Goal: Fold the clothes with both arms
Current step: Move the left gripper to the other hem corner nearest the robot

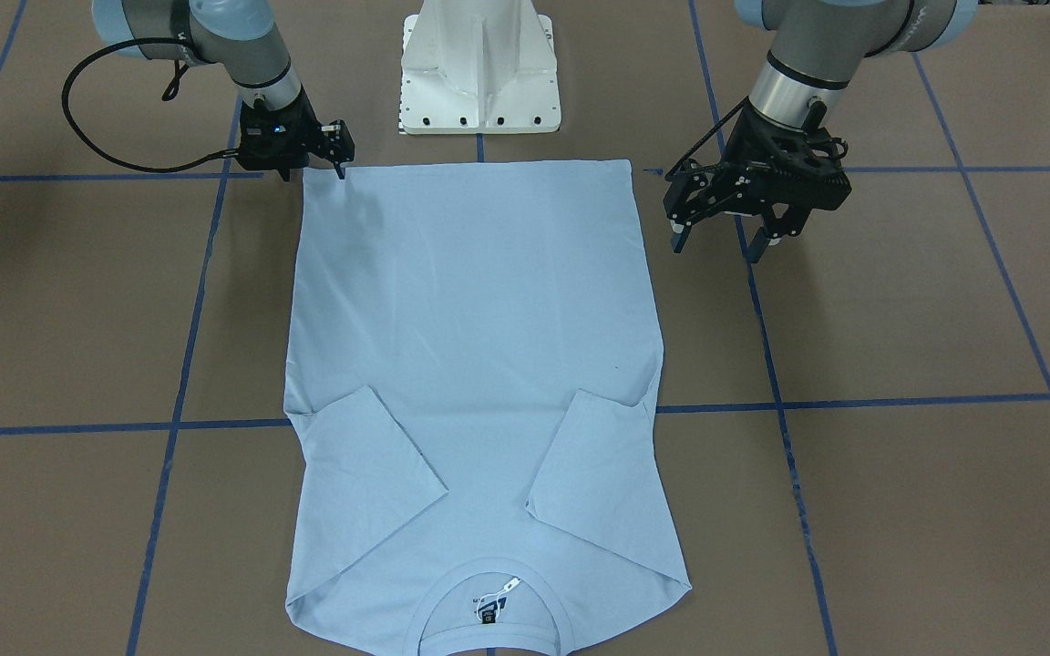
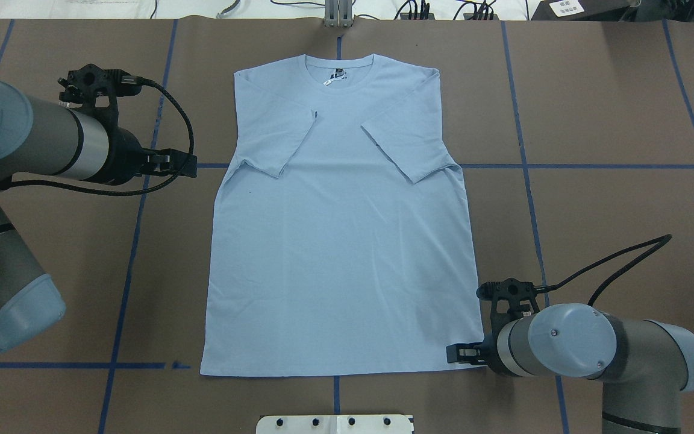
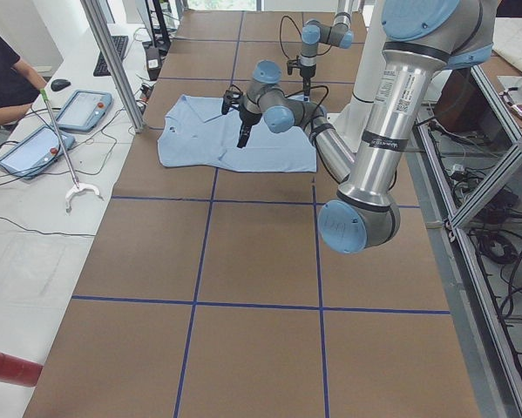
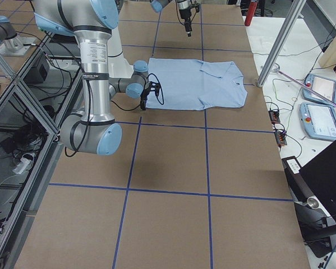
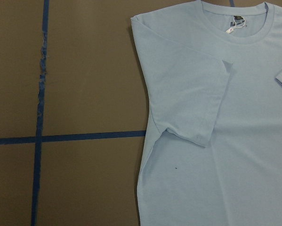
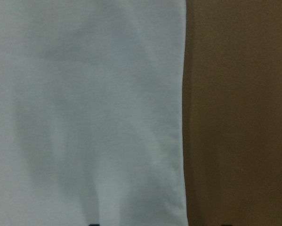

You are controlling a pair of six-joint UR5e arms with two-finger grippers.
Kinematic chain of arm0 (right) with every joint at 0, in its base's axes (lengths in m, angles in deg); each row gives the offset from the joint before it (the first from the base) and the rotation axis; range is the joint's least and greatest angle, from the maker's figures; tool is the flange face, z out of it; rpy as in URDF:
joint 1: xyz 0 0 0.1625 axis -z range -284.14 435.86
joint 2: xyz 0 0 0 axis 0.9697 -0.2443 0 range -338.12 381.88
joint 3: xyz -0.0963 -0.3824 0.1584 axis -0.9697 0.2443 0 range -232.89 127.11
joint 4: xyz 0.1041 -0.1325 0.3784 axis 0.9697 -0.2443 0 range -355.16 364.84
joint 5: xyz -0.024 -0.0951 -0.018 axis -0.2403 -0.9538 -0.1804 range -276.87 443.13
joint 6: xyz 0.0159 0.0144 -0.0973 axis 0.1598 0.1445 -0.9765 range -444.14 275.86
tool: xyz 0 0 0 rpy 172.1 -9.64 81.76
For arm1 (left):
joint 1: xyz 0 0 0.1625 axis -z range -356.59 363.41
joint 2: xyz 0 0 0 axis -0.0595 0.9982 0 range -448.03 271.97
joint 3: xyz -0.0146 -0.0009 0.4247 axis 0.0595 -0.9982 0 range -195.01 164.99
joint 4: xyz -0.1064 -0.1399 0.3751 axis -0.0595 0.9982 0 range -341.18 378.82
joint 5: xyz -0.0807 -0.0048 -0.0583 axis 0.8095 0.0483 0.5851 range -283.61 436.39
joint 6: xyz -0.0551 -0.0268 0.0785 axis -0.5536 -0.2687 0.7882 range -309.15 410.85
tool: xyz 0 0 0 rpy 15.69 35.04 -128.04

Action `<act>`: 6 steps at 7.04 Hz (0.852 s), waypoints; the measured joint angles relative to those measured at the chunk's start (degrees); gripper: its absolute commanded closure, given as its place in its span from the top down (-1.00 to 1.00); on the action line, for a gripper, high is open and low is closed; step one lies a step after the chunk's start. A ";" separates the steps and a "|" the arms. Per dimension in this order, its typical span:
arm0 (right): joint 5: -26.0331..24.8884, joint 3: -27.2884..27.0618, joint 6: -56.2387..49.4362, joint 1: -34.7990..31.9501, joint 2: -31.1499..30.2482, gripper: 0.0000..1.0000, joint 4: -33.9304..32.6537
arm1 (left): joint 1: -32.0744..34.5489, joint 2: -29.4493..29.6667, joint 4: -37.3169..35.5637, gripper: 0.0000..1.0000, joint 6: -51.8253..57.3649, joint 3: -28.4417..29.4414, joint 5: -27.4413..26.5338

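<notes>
Light blue T-shirt (image 2: pixel 341 241) lies flat on brown table (image 2: pixel 594 241), both sleeves already folded inward. Left gripper (image 1: pixel 716 240) hangs spread beside shirt, grasping nothing. Right gripper (image 2: pixel 452 355), also unclenched, straddles edge at hem corner. Body folds remain.

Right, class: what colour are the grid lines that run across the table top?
The grid lines are blue, on a brown table. They show best in the overhead exterior view.
</notes>
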State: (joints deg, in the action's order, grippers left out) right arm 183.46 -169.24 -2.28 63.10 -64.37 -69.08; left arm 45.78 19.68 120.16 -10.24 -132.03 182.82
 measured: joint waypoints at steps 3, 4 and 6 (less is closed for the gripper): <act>0.18 -0.17 -0.03 -0.02 -0.10 -1.00 0.08 | -0.09 0.17 0.06 1.00 0.14 0.28 0.00; 0.13 -0.40 -0.01 -0.09 -0.17 -1.00 0.09 | -0.13 0.30 0.06 1.00 0.16 0.40 0.00; -0.11 -1.35 0.01 -0.24 -0.28 -1.00 0.14 | -0.34 0.17 -0.07 1.00 -0.56 0.31 0.12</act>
State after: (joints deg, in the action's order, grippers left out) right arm 183.36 -170.59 -2.28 62.86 -64.65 -68.94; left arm 45.44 19.85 120.09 -10.80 -131.72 182.95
